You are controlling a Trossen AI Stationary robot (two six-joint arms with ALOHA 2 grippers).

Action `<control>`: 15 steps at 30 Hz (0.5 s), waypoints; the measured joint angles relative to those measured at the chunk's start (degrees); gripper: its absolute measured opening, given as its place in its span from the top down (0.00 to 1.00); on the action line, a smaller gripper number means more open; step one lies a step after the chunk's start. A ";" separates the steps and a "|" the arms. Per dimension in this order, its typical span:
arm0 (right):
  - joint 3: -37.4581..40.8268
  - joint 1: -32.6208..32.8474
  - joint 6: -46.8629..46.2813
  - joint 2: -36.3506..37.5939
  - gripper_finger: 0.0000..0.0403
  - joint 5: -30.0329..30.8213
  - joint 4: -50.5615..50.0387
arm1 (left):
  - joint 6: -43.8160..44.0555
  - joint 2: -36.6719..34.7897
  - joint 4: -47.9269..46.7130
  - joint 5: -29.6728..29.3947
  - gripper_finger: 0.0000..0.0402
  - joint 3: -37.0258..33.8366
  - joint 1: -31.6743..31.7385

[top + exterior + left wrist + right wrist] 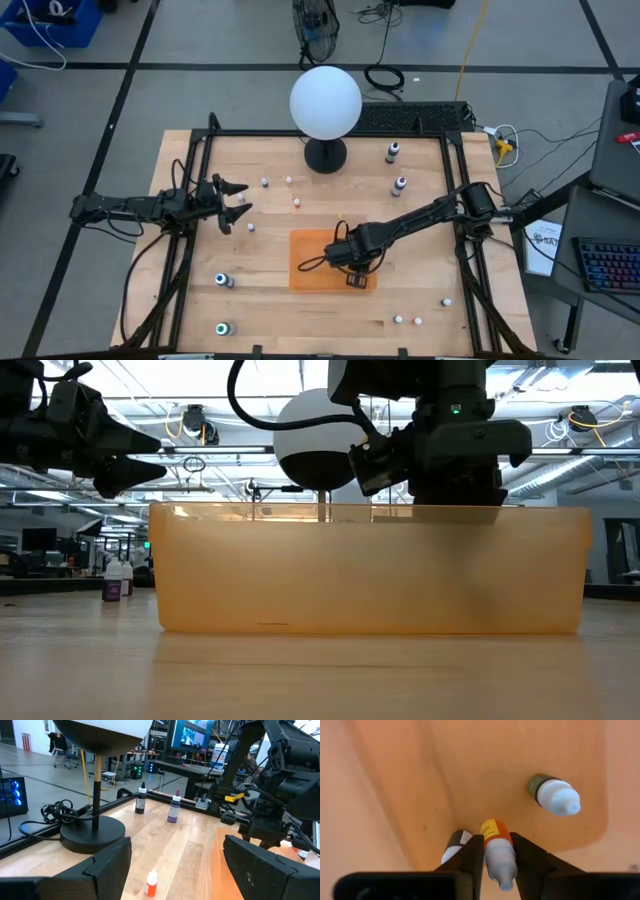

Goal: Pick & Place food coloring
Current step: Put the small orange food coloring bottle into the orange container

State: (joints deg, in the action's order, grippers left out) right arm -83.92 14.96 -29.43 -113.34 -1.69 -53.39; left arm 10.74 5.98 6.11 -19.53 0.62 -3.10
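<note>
Wooden planks make up the surface, with an orange bin near its middle and a white globe lamp at the far edge. Judging by how things lie, the task is partly done: the right wrist view shows a dark-bodied bottle and another already lying in the bin, while many food coloring bottles stand scattered across the planks. The right hand reaches down into the bin with an orange bottle between its fingers, which touch it on both sides; whether they grip or are letting go I cannot tell. The left hand hovers released over the surface's left side, grasping nothing.
</note>
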 joint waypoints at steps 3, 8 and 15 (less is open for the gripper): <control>0.00 0.00 -1.16 0.00 0.70 0.02 0.00 | 0.00 0.01 0.03 0.00 0.23 0.01 -0.01; 0.00 0.00 -1.59 0.21 0.65 0.04 0.12 | 0.00 0.02 0.04 0.00 0.23 0.02 -0.02; 0.04 -0.02 -3.38 4.29 0.66 0.09 -0.18 | 0.01 0.01 0.04 0.00 0.23 0.00 -0.02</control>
State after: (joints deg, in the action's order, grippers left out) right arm -83.88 14.94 -32.81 -109.05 -1.61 -53.56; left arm 10.76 5.99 6.15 -19.53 0.62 -3.11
